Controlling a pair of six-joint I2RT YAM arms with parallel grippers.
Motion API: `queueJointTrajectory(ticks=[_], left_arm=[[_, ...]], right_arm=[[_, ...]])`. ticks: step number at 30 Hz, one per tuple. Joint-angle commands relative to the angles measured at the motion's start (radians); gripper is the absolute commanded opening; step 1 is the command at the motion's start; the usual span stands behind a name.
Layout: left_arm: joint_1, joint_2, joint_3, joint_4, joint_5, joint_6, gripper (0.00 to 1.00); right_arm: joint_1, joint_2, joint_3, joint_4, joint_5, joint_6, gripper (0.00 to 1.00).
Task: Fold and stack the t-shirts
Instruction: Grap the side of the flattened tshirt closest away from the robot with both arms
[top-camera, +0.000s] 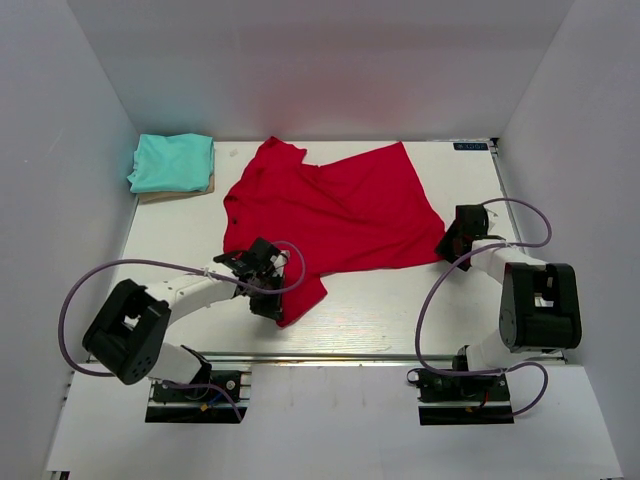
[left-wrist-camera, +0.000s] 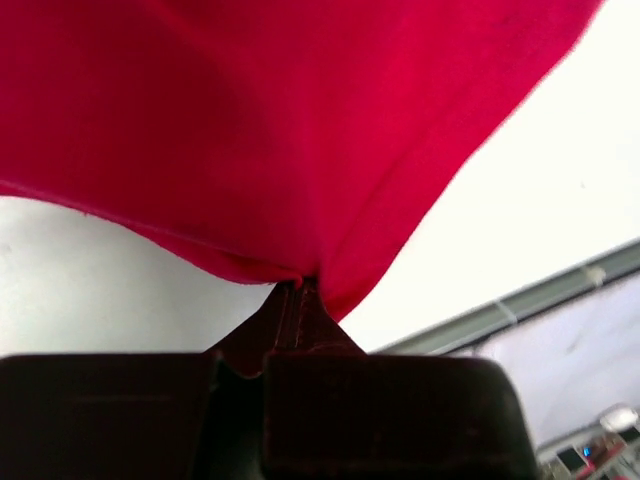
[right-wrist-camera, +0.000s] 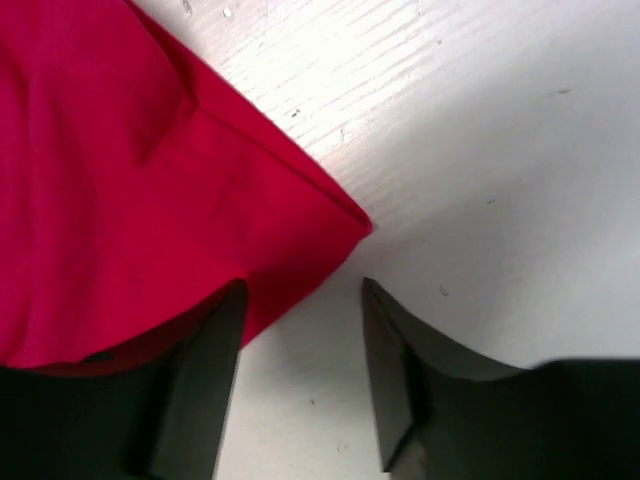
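**Red shirt being pinched at one corner, straddled at another**

The red shirt (top-camera: 330, 215) is being seen as soft, matte cloth, spread loosely with shallow creases at the centre of the white, faintly grained table (top-camera: 380, 310). Its long axis is running roughly left to right across the top view. One narrow flap is pointing to the lower left. The teal shirt (top-camera: 172, 162) is lying in the upper left of the frame as a neat rectangular fold, well apart from both claws, with a tan layer (top-camera: 175, 194) showing beneath it.

The left arm (top-camera: 190, 290) is being held low and stretched to the right, its left claw (top-camera: 270, 300) at the lower-left flap. In the left wrist view this claw (left-wrist-camera: 298, 290) is closed tight on the red shirt (left-wrist-camera: 300, 130), and the cloth is being gathered into a tented peak at the tips.

The right arm (top-camera: 500, 262) is bent, then reaching left, with the right claw (top-camera: 450, 245) at the shirt's right corner. In the right wrist view the right claw (right-wrist-camera: 300, 290) is standing with jaws apart, and the hemmed corner (right-wrist-camera: 330, 215) is lying flat just ahead of the gap, unpinched.
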Motion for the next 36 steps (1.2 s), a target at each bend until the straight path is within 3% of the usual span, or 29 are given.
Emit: queueJointTrajectory(ticks=[1,2,4,5,7,8,11,16,20,25,32,36], left_arm=[[-0.006,-0.070,0.020,-0.057,0.078,0.025,0.00],[-0.006,-0.070,0.020,-0.057,0.094,0.025,0.00],[-0.006,-0.081,0.020,-0.069,0.124,0.036,0.00],[-0.006,-0.081,0.020,-0.069,0.125,0.036,0.00],[-0.006,-0.081,0.020,-0.079,0.134,0.036,0.00],[-0.006,-0.081,0.031,-0.091,0.146,0.036,0.00],[-0.006,-0.081,0.049,-0.115,0.158,0.036,0.00],[-0.006,-0.081,0.071,-0.169,0.221,0.036,0.00],[-0.006,-0.059,0.091,-0.247,0.305,0.045,0.00],[-0.006,-0.041,0.091,-0.352,0.313,0.054,0.02],[-0.006,-0.012,0.128,-0.330,0.313,0.100,0.02],[0.003,0.068,0.294,-0.364,0.229,0.139,0.00]], right_arm=[[-0.006,0.046,0.005,0.017,0.016,0.034,0.52],[-0.005,0.044,0.011,0.018,0.019,0.032,0.46],[-0.006,0.041,0.008,0.023,0.011,0.034,0.44],[-0.005,0.037,0.001,0.029,0.005,0.034,0.31],[-0.005,0.024,-0.007,0.027,-0.007,0.032,0.16],[-0.003,0.011,-0.021,0.020,-0.013,0.026,0.00],[-0.003,-0.051,-0.045,-0.028,-0.012,0.026,0.00],[-0.003,-0.213,-0.071,-0.273,0.032,0.037,0.00],[-0.003,-0.342,-0.099,-0.414,-0.018,0.047,0.00],[-0.003,-0.342,-0.139,-0.529,-0.073,0.070,0.00],[0.000,-0.381,-0.119,-0.526,-0.078,0.067,0.00],[0.000,-0.364,-0.061,-0.503,-0.095,0.055,0.00]])
